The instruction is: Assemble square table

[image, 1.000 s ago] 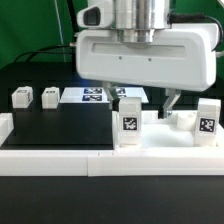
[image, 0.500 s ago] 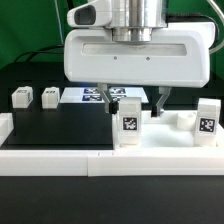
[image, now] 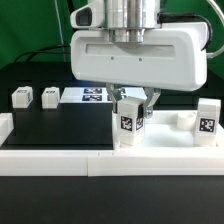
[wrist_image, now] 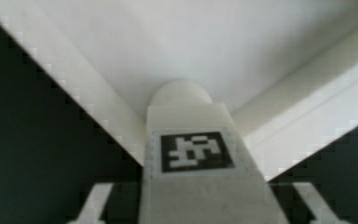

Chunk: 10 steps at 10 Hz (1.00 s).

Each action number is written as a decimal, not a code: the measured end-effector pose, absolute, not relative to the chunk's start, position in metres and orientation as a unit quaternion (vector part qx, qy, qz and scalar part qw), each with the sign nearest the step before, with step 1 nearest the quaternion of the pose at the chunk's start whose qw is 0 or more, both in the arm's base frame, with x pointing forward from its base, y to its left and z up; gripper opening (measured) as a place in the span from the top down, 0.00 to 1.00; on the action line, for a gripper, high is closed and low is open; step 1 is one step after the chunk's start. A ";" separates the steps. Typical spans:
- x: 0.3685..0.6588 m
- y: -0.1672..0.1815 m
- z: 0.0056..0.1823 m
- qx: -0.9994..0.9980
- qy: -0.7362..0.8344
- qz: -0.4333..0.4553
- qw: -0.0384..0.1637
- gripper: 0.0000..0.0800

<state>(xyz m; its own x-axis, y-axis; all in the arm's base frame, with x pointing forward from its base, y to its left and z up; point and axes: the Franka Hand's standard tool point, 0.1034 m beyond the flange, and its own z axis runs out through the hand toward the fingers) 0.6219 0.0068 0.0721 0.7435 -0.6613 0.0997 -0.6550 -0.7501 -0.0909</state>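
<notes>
The white square slab (image: 170,140) lies at the exterior view's right, against the border wall. Two tagged white legs stand upright on it: one (image: 130,124) near its left corner, one (image: 207,118) at the far right. My gripper (image: 134,103) hangs over the left one, a finger on each side of its top. In the wrist view this leg (wrist_image: 197,135) rises between my fingers (wrist_image: 105,205), and the jaws are closed on it. Two more legs (image: 21,97) (image: 49,96) lie loose at the back left.
The marker board (image: 95,95) lies flat behind the gripper. The long low white border wall (image: 60,160) runs along the front of the black mat (image: 60,125) and turns up at the left end. A raised socket bump (image: 182,120) sits on the slab between the two standing legs.
The gripper has shifted toward the exterior view's left and settled over the standing leg. Its fingers have come closer together on either side of the leg.
</notes>
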 end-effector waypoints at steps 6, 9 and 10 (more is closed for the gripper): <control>0.622 0.010 0.068 -0.653 0.748 -0.012 0.120 0.63; 0.622 0.010 0.068 -0.621 0.774 -0.003 0.128 0.63; 0.622 0.009 0.067 -0.622 0.773 -0.003 0.127 0.49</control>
<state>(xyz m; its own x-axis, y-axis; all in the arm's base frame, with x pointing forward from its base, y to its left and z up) 0.6216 0.0094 0.0673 -0.1936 -0.9619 -0.1932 -0.9605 0.2260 -0.1625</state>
